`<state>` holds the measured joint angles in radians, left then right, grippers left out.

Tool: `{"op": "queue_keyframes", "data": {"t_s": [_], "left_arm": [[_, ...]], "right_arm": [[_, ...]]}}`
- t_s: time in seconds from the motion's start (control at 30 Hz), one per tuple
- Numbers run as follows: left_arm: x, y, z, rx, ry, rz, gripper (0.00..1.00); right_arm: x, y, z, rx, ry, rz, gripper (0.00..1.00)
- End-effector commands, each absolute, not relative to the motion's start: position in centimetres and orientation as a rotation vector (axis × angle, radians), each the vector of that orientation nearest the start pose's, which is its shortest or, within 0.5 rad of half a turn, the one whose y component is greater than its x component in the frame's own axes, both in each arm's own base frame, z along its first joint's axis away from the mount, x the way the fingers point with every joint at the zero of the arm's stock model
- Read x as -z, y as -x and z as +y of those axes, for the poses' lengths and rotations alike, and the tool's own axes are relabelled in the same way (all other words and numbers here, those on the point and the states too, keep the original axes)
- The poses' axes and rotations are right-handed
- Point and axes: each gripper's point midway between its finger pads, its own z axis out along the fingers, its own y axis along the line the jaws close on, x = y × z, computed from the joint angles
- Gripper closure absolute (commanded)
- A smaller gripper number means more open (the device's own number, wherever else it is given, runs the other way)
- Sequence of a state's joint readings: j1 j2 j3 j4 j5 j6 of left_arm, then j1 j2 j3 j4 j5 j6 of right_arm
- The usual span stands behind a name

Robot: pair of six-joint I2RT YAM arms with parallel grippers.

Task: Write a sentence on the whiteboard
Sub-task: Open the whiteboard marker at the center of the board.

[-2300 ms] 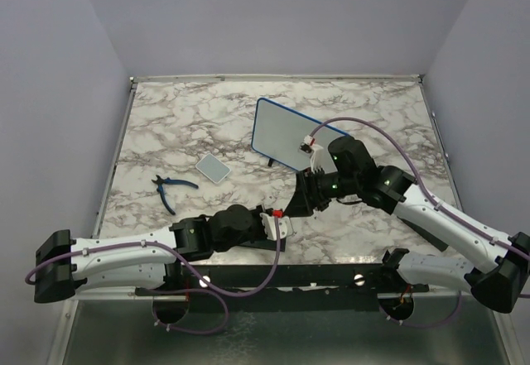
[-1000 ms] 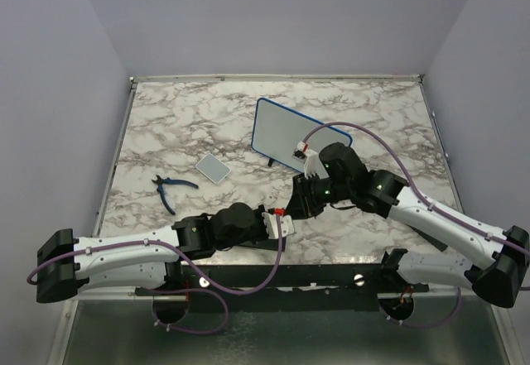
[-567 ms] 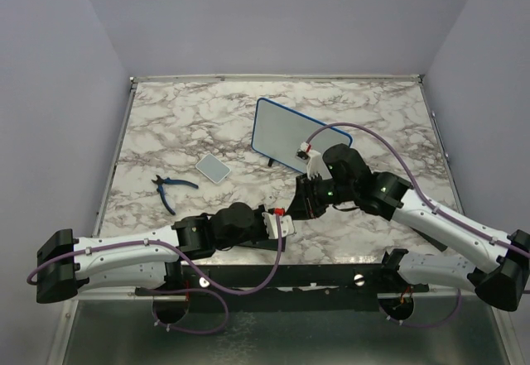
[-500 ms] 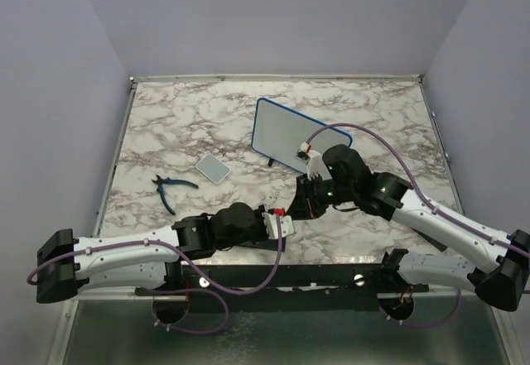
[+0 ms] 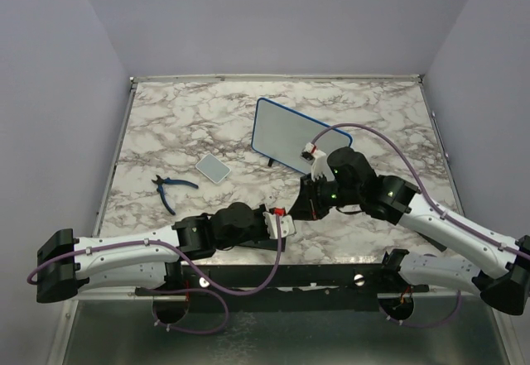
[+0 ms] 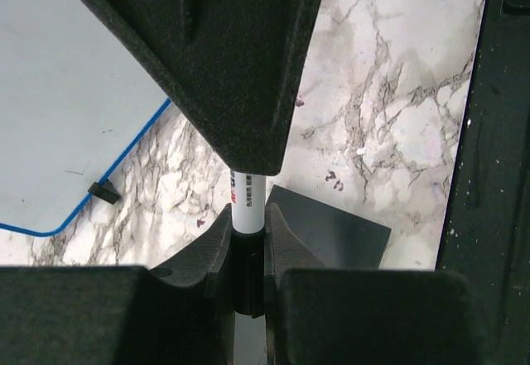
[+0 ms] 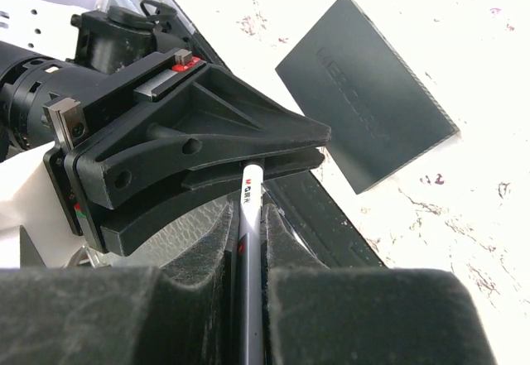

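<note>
Right arm (image 5: 431,216) lowered slightly, right claw (image 7: 248,226) and left claw (image 6: 247,237) both clamped on marker (image 6: 247,204) (near whiteboard (image 5: 286,133))

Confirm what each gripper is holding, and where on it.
Both hold the same marker. The left gripper is shut on one end and the right gripper on the other, with the white labelled barrel showing between them.

Desk (image 5: 182,125): smooth stone-look top, white with grey marble veining. Whiteboard (image 5: 281,129): smooth pale face, thin blue rim. Marker (image 6: 247,204): smooth white plastic barrel, printed. Pad (image 7: 364,100): matt black, finely ribbed edge, embossed lettering. Jaws of left gripper (image 6: 247,253) and right gripper (image 7: 248,241): matt black, grainy plastic. Pliers (image 5: 164,189): blue grips, plastic-looking. Arm shells (image 5: 116,253): glossy white plastic, black joints.
</note>
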<state>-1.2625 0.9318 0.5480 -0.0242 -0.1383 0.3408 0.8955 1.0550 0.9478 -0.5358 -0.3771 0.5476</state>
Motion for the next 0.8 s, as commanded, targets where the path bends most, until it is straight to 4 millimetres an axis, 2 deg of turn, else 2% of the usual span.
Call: {"op": "queue_keyframes", "data": {"t_s": [0.0, 0.2, 0.37, 0.6, 0.77], "left_arm": [[-14.3, -13.7, -28.6, 0.415, -1.389, 1.499, 1.0], [-13.3, -13.8, -28.5, 0.393, -1.413, 1.517, 1.0], [-12.4, -14.0, -28.3, 0.365, -1.435, 1.535, 1.0], [-11.8, -14.1, -28.1, 0.345, -1.445, 1.544, 1.0], [-11.7, -14.2, -27.9, 0.333, -1.444, 1.547, 1.0]], "right_arm": [[-22.6, -13.2, 26.7, -1.015, 0.627, 2.304, 1.0], [-22.4, -13.4, 25.5, -0.919, 0.648, 2.331, 1.0], [-23.5, -13.8, 24.4, -0.853, 0.637, 2.319, 1.0], [-23.7, -13.6, 23.0, -0.794, 0.628, 2.328, 1.0], [-24.5, -13.4, 22.4, -0.785, 0.615, 2.318, 1.0]]}}
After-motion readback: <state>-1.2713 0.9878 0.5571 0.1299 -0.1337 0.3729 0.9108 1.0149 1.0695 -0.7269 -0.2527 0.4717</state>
